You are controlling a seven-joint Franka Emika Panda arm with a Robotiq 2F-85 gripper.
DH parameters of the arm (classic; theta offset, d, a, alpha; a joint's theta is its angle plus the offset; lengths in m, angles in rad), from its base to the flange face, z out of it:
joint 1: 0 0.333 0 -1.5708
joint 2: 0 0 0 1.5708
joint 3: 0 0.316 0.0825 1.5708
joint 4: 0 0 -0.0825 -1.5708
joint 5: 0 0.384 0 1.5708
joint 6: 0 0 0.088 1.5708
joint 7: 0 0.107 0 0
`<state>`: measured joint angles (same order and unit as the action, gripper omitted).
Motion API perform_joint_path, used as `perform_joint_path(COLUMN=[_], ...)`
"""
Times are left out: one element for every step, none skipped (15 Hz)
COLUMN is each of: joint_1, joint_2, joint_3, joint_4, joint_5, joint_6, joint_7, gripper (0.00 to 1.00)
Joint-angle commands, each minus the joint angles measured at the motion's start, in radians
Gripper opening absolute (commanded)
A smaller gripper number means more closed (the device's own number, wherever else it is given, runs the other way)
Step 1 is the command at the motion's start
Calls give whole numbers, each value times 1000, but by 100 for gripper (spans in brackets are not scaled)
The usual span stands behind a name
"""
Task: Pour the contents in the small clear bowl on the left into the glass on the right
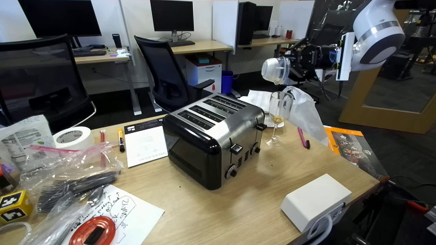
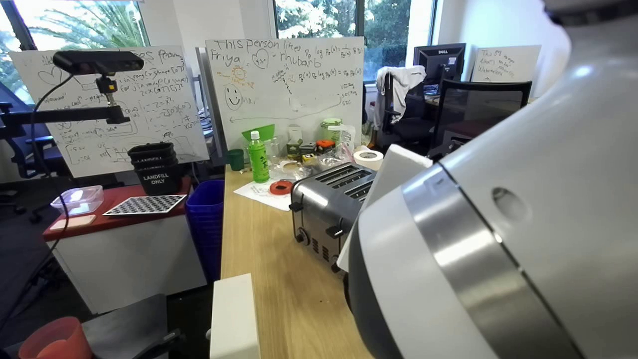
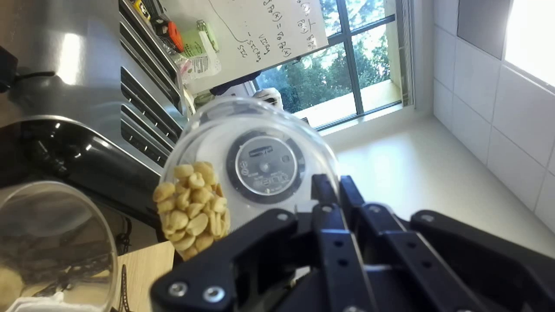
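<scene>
My gripper (image 1: 290, 65) is shut on the rim of the small clear bowl (image 1: 272, 69). The bowl is tipped on its side above the wine glass (image 1: 281, 104). In the wrist view the fingertips (image 3: 336, 190) pinch the bowl wall (image 3: 260, 108). Peanuts (image 3: 195, 208) lie heaped at the lower left side inside the bowl, toward its mouth. The glass (image 3: 56, 229) shows at the lower left of the wrist view. It stands upright on the table and holds some peanuts (image 1: 277, 119). In an exterior view the arm (image 2: 473, 239) hides the gripper, bowl and glass.
A steel toaster (image 1: 214, 132) stands close beside the glass. A white plate (image 1: 280, 124) and a clear plastic bag (image 1: 308, 112) are behind the glass. A pink marker (image 1: 303, 137) lies near the table edge. A white box (image 1: 316, 200) sits at the front corner.
</scene>
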<state>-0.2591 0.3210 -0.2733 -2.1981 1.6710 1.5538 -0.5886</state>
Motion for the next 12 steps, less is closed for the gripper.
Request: perform_joint_path(joint_1=[-2, -2, -1, -1, -1, -1, -1, -1, 0, 1, 2, 2], joint_2=[2, 2, 4, 6, 7, 9, 10, 12, 13, 14, 15, 17], joint_3=[0, 0, 0, 1, 2, 3, 3, 4, 5, 5, 6, 8], joint_4=[2, 2, 4, 6, 7, 8, 9, 9, 8, 7, 6, 5], joint_5=[-1, -1, 0, 4, 5, 7, 7, 7, 7, 6, 7, 11], joint_6=[-2, -2, 0, 1, 0, -2, -3, -2, -1, 0, -1, -2], joint_7=[1, 1, 2, 8, 10, 16, 18, 22, 23, 23, 26, 32], gripper=[7, 7, 2, 2, 2, 2, 2, 2, 2, 2, 2, 2])
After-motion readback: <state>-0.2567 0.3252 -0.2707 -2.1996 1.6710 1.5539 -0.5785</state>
